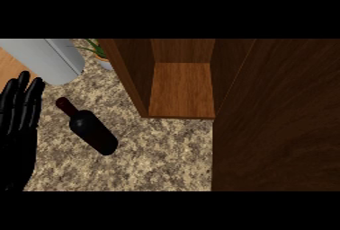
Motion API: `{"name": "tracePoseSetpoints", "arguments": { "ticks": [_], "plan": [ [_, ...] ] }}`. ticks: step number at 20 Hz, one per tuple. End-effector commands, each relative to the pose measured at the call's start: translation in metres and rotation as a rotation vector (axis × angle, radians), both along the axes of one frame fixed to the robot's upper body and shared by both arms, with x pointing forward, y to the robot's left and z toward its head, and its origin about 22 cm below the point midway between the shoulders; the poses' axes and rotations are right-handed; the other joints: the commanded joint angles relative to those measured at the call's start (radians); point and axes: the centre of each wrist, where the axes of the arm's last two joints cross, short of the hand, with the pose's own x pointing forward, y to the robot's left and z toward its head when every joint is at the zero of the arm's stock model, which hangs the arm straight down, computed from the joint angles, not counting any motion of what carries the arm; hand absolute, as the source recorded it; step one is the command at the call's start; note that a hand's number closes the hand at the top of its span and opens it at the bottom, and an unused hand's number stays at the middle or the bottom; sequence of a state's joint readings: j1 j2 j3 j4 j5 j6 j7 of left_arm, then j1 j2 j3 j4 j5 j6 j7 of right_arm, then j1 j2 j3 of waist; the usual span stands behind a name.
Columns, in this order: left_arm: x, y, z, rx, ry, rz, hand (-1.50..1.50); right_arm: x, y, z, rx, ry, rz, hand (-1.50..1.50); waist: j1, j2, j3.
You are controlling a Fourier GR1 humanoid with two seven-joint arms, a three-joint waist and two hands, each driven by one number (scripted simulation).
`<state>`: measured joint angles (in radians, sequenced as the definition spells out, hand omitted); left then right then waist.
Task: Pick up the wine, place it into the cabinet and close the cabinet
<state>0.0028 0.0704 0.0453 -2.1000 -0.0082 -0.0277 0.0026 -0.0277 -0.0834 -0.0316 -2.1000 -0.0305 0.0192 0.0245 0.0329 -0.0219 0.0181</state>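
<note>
A dark wine bottle lies on its side on the speckled counter, neck pointing to the upper left. My left hand shows at the left edge, open with fingers straight and pointing up, just left of the bottle and apart from it. The wooden cabinet stands open at upper centre, its inner shelf bare. Its open door fills the right side of the view. My right hand is nowhere in the picture.
A grey cylinder lies at the upper left, near the bottle's neck. A green plant peeks out beside the cabinet's left wall.
</note>
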Motion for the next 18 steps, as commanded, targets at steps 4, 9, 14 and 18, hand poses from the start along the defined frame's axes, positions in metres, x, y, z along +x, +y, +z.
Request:
{"name": "tracePoseSetpoints", "arguments": {
  "ticks": [4,9,14,18],
  "plan": [
    [-0.004,0.024,0.005,-0.077,0.121,0.246,-1.5,-0.027,0.006,0.009,-0.005,-0.004,0.025,-1.5,-0.039,0.019,-0.018],
    [-0.002,0.015,-0.002,-0.363,0.299,0.328,-1.5,-0.045,0.019,0.009,-0.052,0.105,0.244,-1.5,-0.039,0.017,-0.018],
    [-0.004,0.002,0.039,-0.404,0.294,0.335,-1.5,-0.068,0.019,0.047,-0.062,0.094,0.244,-1.5,-0.037,0.02,-0.018],
    [0.009,-0.006,0.059,-0.398,0.295,0.331,-1.5,-0.076,0.026,0.075,-0.044,0.094,0.261,-1.5,-0.035,0.021,-0.018]
  ]
}}
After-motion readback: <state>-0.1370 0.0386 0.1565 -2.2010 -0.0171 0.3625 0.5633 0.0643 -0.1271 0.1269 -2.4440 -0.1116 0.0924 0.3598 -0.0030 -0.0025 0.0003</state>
